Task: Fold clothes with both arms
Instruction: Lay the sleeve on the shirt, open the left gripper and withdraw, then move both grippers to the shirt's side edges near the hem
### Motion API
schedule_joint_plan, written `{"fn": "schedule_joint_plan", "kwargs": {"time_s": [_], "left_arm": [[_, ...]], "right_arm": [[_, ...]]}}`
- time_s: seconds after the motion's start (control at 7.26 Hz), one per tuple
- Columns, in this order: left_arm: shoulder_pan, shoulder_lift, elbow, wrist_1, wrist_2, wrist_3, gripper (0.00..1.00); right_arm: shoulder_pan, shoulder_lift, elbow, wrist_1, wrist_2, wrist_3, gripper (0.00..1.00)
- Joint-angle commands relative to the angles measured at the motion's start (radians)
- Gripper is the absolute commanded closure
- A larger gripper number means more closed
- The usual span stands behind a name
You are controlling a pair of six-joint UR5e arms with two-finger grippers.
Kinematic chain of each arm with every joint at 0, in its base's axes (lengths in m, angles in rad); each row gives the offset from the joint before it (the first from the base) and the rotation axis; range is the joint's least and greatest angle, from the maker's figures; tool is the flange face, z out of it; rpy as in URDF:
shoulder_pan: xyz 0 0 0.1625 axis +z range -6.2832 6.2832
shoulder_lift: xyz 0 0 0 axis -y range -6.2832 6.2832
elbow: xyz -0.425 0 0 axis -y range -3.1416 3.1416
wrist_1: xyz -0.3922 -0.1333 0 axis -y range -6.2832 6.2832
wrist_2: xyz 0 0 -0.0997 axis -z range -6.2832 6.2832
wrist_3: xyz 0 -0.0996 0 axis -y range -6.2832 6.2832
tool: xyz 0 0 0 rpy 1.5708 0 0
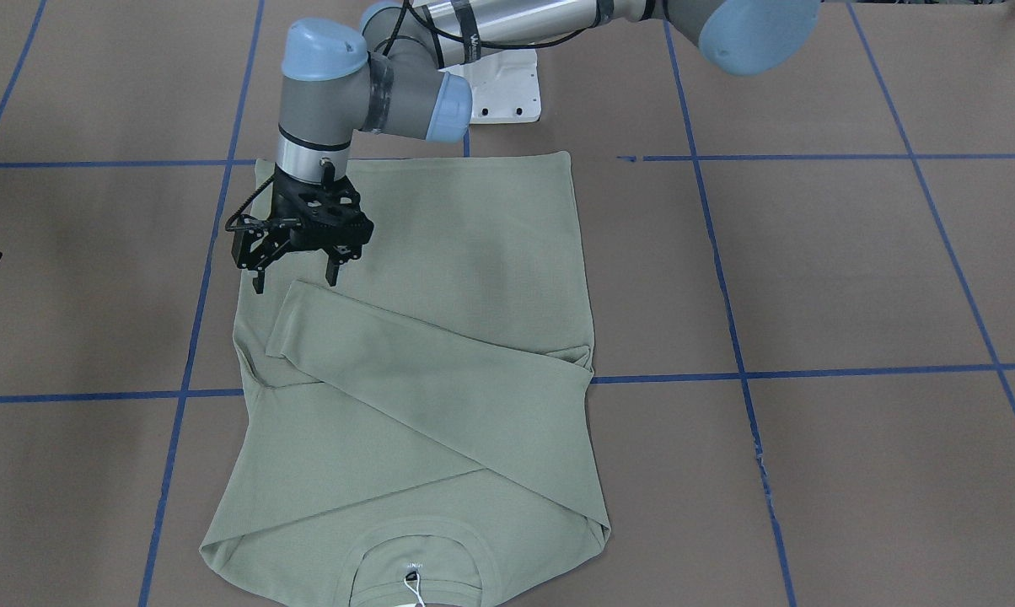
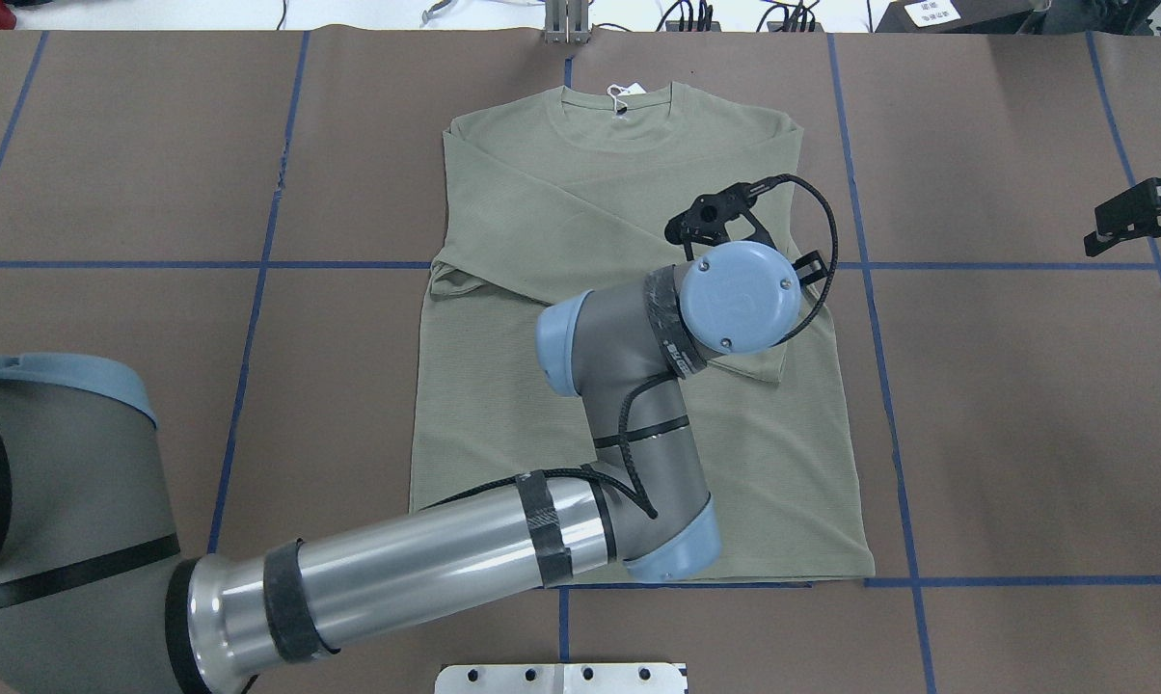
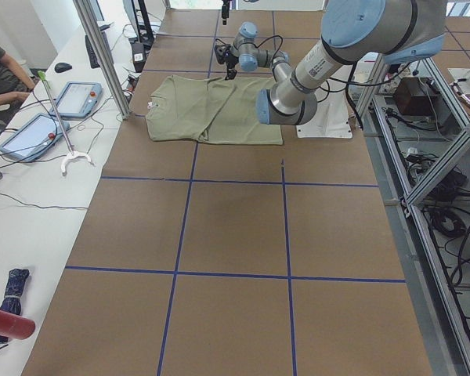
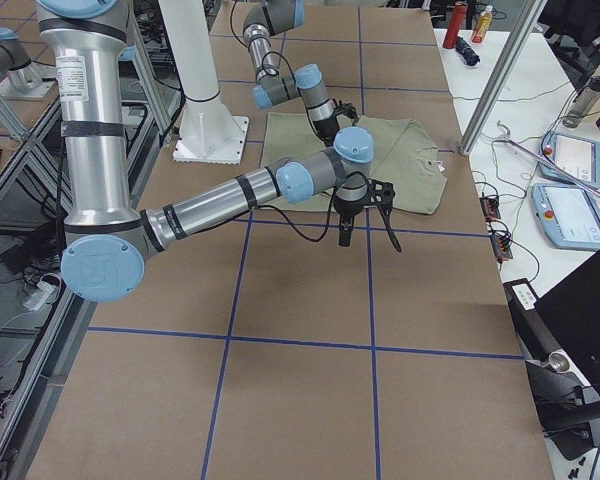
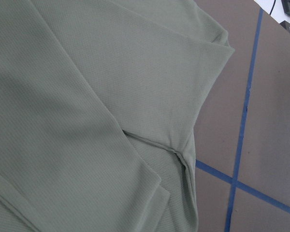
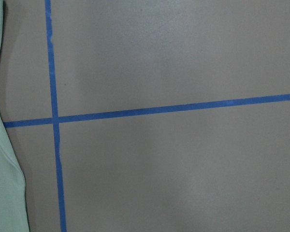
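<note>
1. Front-facing view: the sage-green shirt (image 1: 474, 253) lies flat on the counter (image 1: 853, 270), collar nearest the camera. The left tool (image 1: 295, 278), fingers (image 1: 332, 271) apart and empty, hangs over the folded sleeve's cuff (image 1: 292, 316).
2. Overhead view: the right tool (image 2: 1142, 220) sits well apart from the shirt's side edge, brown counter between them. Its fingers are apart.
3. Left wrist view: the shirt's edge runs near blue tape (image 5: 242, 121).

We find the table (image 1: 861, 270) surfaced in brown sheeting and marked into squares by blue tape lines (image 1: 811, 372). One sage-green shirt (image 1: 482, 244) lies flat on it, a sleeve folded across its body. A white base plate (image 1: 507, 93) sits near the hem.
</note>
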Motion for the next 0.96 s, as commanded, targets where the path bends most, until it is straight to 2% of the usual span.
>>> {"fn": "schedule_joint_plan", "kwargs": {"time_s": [0.0,0.14,0.28,0.41,0.55,0.69,0.83], "left_arm": [[-0.058,0.122,-0.23,0.168,-0.091,0.151,0.0],[-0.073,0.199,-0.377,0.252,-0.114,0.229,0.0],[-0.078,0.292,-0.502,0.281,-0.116,0.287,0.0],[-0.09,0.369,-0.609,0.344,-0.117,0.37,0.0],[-0.109,0.478,-0.73,0.369,-0.14,0.444,0.0],[-0.127,0.553,-0.8,0.369,-0.201,0.502,0.0],[-0.127,0.58,-0.814,0.366,-0.223,0.579,0.0]], "right_arm": [[-0.05,-0.043,0.049,0.023,-0.004,0.038,0.0],[-0.102,-0.087,0.049,0.146,-0.019,0.118,0.0],[-0.16,-0.138,0.049,0.292,-0.044,0.225,0.0],[-0.217,-0.173,0.049,0.369,-0.077,0.26,0.0],[-0.275,-0.175,0.063,0.374,-0.107,0.297,0.0],[-0.37,-0.177,0.104,0.385,-0.18,0.414,0.0],[-0.448,-0.177,0.142,0.385,-0.208,0.494,0.0]]}}
